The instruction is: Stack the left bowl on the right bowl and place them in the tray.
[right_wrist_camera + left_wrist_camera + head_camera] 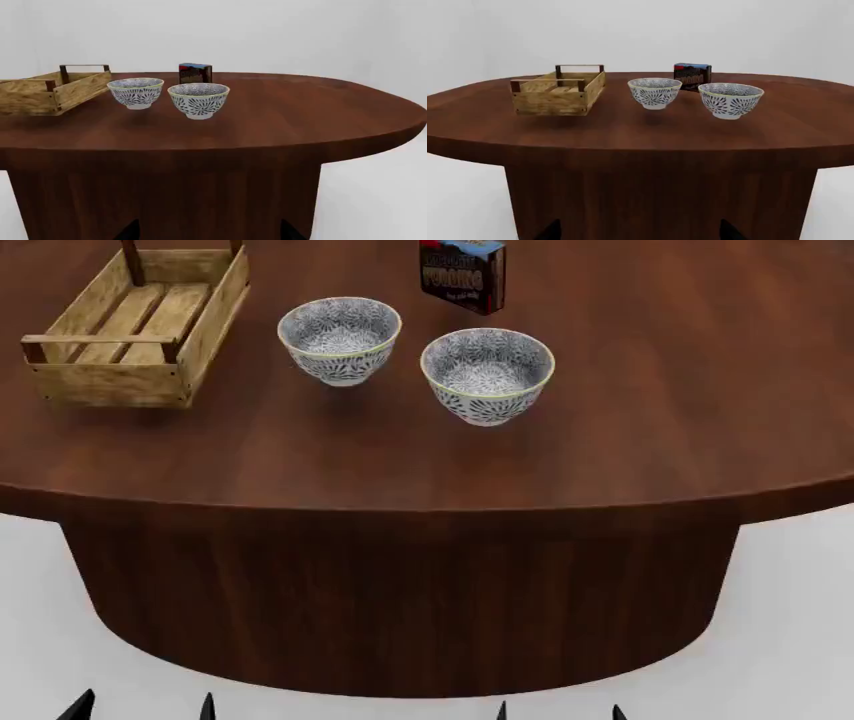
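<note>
Nearest you in the head view, four dark fingertips poke up at the bottom edge: a left pair [144, 706] and a right pair [558, 710], each pair spread apart with nothing between, though so little shows that you cannot tell how far either claw is really open. Both sit low, in front of the table's [400, 460] curved near edge and below its top, well apart from everything on it. Past that edge lies a broad band of bare wood before the first object. You have two bowls, upright, patterned and side by side without touching: the right bowl [487, 373] is the nearer one, roughly above the right pair; the left bowl [340, 338] sits a little farther back. One tray [200, 335] stands to the left of the left bowl, near but apart, its long side running away from you, nothing in it. Farthest back, one printed box [463, 275] stands behind the right bowl. The table to the right of that bowl and the box is open wood.
</note>
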Robot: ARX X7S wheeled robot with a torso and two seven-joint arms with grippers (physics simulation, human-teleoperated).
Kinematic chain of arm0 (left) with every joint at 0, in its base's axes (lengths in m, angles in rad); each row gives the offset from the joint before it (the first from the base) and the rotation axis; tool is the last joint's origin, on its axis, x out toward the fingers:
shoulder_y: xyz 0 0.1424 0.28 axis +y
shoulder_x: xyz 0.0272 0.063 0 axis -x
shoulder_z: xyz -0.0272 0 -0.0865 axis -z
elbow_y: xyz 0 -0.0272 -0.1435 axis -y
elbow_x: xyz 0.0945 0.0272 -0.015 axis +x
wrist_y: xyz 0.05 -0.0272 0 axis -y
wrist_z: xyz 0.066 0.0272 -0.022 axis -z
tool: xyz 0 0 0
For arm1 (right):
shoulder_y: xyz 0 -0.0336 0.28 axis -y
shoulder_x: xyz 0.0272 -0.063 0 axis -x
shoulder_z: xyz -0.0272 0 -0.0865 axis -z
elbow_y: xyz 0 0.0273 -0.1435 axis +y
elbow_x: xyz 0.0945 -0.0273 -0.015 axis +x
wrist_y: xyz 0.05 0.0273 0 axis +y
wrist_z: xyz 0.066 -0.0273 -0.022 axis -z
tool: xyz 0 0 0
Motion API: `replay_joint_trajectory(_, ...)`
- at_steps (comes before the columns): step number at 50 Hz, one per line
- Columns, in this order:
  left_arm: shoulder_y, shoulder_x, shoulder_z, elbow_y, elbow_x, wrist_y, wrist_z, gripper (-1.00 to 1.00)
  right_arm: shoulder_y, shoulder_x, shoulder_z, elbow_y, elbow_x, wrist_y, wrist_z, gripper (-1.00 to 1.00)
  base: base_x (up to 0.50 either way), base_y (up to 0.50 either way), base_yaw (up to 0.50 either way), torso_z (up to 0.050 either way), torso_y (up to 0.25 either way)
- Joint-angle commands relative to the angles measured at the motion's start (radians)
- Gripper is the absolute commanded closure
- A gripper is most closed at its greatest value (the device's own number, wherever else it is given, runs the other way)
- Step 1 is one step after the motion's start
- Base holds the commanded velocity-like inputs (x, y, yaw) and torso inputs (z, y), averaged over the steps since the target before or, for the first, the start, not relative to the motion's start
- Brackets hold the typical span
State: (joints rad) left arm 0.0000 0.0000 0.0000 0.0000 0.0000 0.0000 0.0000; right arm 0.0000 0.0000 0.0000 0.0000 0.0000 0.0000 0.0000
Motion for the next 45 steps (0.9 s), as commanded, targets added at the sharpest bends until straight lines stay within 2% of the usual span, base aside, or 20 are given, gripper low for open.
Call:
replay_joint_trajectory(1,0.000,-0.010,0.011,0.000,-0.010,0.000,-0.011,-1.00,0.000,0.009,0.000,0.000,0.009,0.000,0.000,-1.00,0.00,0.00,0.00,0.000,0.000)
replay_joint_trajectory(21,0.026,-0.063,0.059,0.074,-0.055,-0.008,-0.074,-1.00,0.026,0.058,-0.061,0.039,0.074,-0.024,0.066,-1.00,0.00,0.00,0.00,0.050,0.000)
replay_joint_trajectory(28,0.005,-0.079,0.047,0.122,-0.089,-0.056,-0.087,-1.00,0.051,0.074,-0.065,-0.037,0.081,0.033,0.091,-1.00,0.00,0.00,0.00,0.050,0.000)
replay_joint_trajectory(33,-0.035,-0.107,0.051,0.208,-0.063,-0.144,-0.111,-1.00,0.092,0.088,-0.059,-0.124,0.091,0.098,0.107,-1.00,0.00,0.00,0.00,0.050,0.000)
replay_joint_trajectory(45,-0.174,-0.163,0.019,0.526,-0.151,-0.476,-0.118,-1.00,0.231,0.125,-0.045,-0.396,0.155,0.340,0.126,-1.00,0.00,0.00,0.00,0.050,0.000)
